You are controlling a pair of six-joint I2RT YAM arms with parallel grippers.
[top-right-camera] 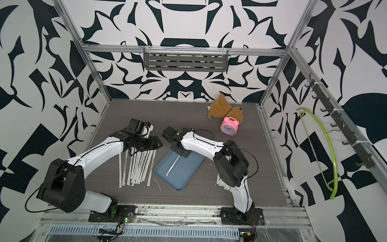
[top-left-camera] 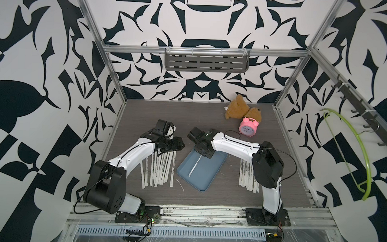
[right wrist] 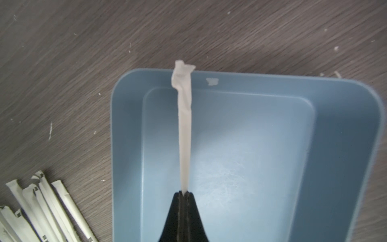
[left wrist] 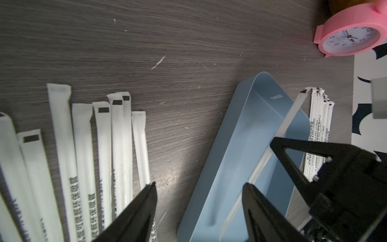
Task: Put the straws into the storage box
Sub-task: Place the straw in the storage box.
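My right gripper (right wrist: 183,193) is pinched tight on one straw (right wrist: 184,136), which stretches above the tray (right wrist: 345,90) floor to its near rim. My left gripper (left wrist: 198,186) stands wide, holding nothing, over the far ends of the left row of straws (top-left-camera: 162,169). More straws (top-left-camera: 248,178) lie right of the tray.

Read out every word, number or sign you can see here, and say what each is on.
Straws: dark Chinese print along each wrapper, blurred; possibly "环保吸管".
Straws, wrapper ends: a plain black block, no text.
Pink alarm clock: hour numerals round the dial, too small to read surely.
Storage box: no text.
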